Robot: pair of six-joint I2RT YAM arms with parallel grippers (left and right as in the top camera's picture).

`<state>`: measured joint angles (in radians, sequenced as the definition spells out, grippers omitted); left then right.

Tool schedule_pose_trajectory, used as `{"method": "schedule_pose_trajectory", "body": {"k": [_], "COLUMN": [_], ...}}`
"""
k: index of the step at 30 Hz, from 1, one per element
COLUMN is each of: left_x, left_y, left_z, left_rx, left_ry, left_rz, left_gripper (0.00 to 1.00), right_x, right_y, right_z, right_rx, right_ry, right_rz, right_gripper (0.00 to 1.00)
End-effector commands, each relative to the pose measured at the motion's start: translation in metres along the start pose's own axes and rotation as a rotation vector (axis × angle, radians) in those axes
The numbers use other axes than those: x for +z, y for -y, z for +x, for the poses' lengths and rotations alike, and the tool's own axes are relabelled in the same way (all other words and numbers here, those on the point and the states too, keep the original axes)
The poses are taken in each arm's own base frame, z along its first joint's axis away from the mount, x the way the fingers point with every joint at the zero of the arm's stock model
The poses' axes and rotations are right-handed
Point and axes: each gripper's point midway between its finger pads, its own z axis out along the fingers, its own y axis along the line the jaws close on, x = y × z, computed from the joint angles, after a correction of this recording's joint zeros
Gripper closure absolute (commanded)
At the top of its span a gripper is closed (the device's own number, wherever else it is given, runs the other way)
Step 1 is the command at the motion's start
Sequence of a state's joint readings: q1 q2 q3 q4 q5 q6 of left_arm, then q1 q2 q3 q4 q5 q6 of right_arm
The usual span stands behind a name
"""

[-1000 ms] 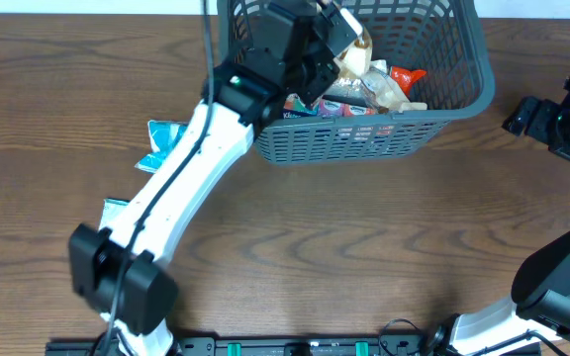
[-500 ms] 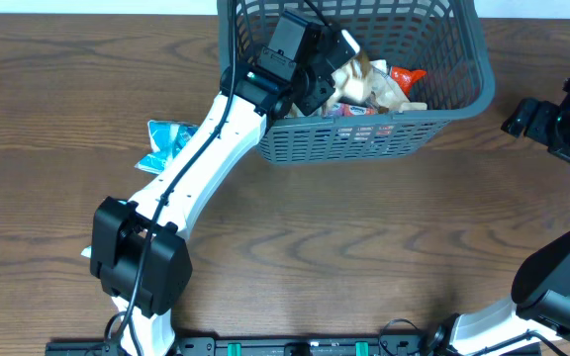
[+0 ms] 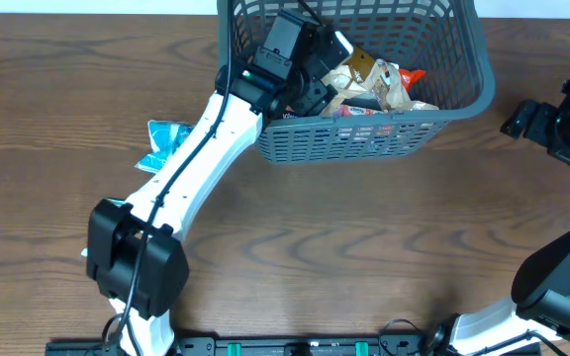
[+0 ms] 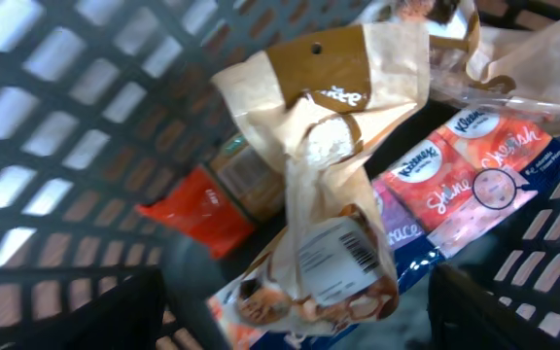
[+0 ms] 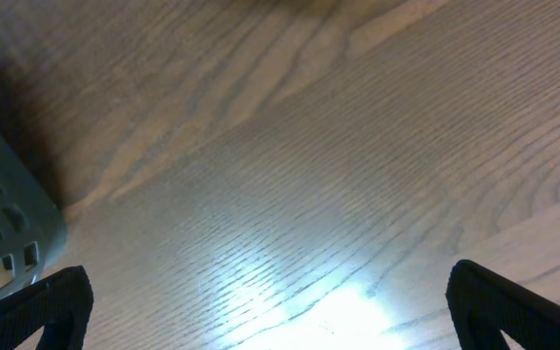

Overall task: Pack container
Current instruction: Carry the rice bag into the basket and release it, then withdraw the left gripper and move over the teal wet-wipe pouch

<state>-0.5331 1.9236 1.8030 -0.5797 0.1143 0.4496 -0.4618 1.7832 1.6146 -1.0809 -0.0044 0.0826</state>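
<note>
Container (image 3: 364, 140) is sitting on the table (image 3: 364, 247) and serving as reference.

- Left gripper (image 4: 295, 287) is hanging inside the container with fingers spread wide, gripping nothing. The brown snack packet (image 4: 329, 117) is lying loose between them on top of the tissue packs (image 4: 455, 185); judged to be a release.
- Right gripper (image 5: 268, 282) is idling to the right of the container over bare wood, fingers spread, likely parked clear of the left arm's work.
- A blue packet (image 3: 166, 141) is waiting left of the container, outside it; packing looks unfinished.
</note>
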Motion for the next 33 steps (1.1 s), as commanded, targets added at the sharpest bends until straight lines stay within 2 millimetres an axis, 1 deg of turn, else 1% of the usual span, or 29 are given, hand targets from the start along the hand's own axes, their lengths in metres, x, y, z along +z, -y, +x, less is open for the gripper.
{"method": "schedule_pose_trajectory", "body": {"k": [1, 3, 5, 8, 9, 10, 11, 13, 14, 15, 17, 19, 20, 23, 25, 27, 30, 33], "left_x": [-0.062, -0.086, -0.116, -0.166, -0.185, -0.203, -0.221, -0.251, -0.264, -0.273, -0.285, -0.288, -0.286, -0.272, -0.258, -0.238, -0.207, -0.172], "left_y": [-0.029, -0.038, -0.049, -0.076, -0.086, -0.095, -0.105, -0.122, -0.131, -0.136, -0.145, -0.150, -0.151, -0.155, -0.157, -0.159, -0.163, -0.165], "left_z": [-0.032, -0.036, -0.037, -0.028, -0.023, -0.016, -0.007, 0.013, 0.026, 0.038, 0.066, 0.090, 0.102, 0.133, 0.149, 0.161, 0.176, 0.196], "left_rx": [-0.002, -0.011, -0.024, -0.063, -0.079, -0.108, -0.134, -0.194, -0.242, -0.282, -0.371, -0.456, -0.498, -0.596, -0.617, -0.632, -0.638, -0.655], "left_ry": [0.106, 0.131, 0.153, 0.163, 0.160, 0.157, 0.149, 0.118, 0.099, 0.081, 0.022, -0.035, -0.071, -0.178, -0.255, -0.318, -0.401, -0.491], "left_rz": [-0.109, -0.141, -0.180, -0.294, -0.339, -0.386, -0.432, -0.521, -0.566, -0.592, -0.619, -0.627, -0.628, -0.616, -0.595, -0.568, -0.529, -0.490], "left_gripper": [0.21, 0.22, 0.22, 0.22, 0.18, 0.15, 0.15, 0.16, 0.18, 0.20, 0.19, 0.15, 0.15, 0.14, 0.14, 0.12, 0.11, 0.11], "right_x": [0.003, 0.003, 0.003, 0.003, 0.003, 0.003, 0.003, 0.003, 0.003, 0.003, 0.003, 0.003, 0.003, 0.003, 0.003, 0.003, 0.003, 0.003], "right_y": [0.002, 0.002, 0.002, 0.002, 0.002, 0.002, 0.002, 0.002, 0.002, 0.002, 0.002, 0.001, 0.001, 0.001, 0.001, 0.001, 0.001, 0.001], "right_z": [0.003, 0.003, 0.002, 0.001, 0.001, 0.000, 0.000, -0.002, -0.002, -0.002, -0.003, -0.004, -0.004, -0.004, -0.004, -0.004, -0.005, -0.004], "right_rx": [-0.008, -0.008, -0.008, -0.008, -0.008, -0.008, -0.008, -0.008, -0.008, -0.008, -0.008, -0.008, -0.008, -0.008, -0.008, -0.008, -0.008, -0.008], "right_ry": [-0.015, -0.015, -0.012, -0.008, -0.006, -0.003, -0.001, 0.005, 0.006, 0.008, 0.010, 0.013, 0.013, 0.015, 0.015, 0.015, 0.016, 0.015], "right_rz": [-0.001, -0.001, -0.001, -0.001, -0.001, -0.002, -0.002, -0.002, -0.002, -0.002, -0.003, -0.003, -0.003, -0.003, -0.003, -0.003, -0.003, -0.003], "right_gripper": [0.01, 0.01, 0.01, 0.01, 0.01, 0.01, 0.01, 0.01, 0.01, 0.01, 0.01, 0.01, 0.01, 0.01, 0.01, 0.01, 0.01, 0.01]}}
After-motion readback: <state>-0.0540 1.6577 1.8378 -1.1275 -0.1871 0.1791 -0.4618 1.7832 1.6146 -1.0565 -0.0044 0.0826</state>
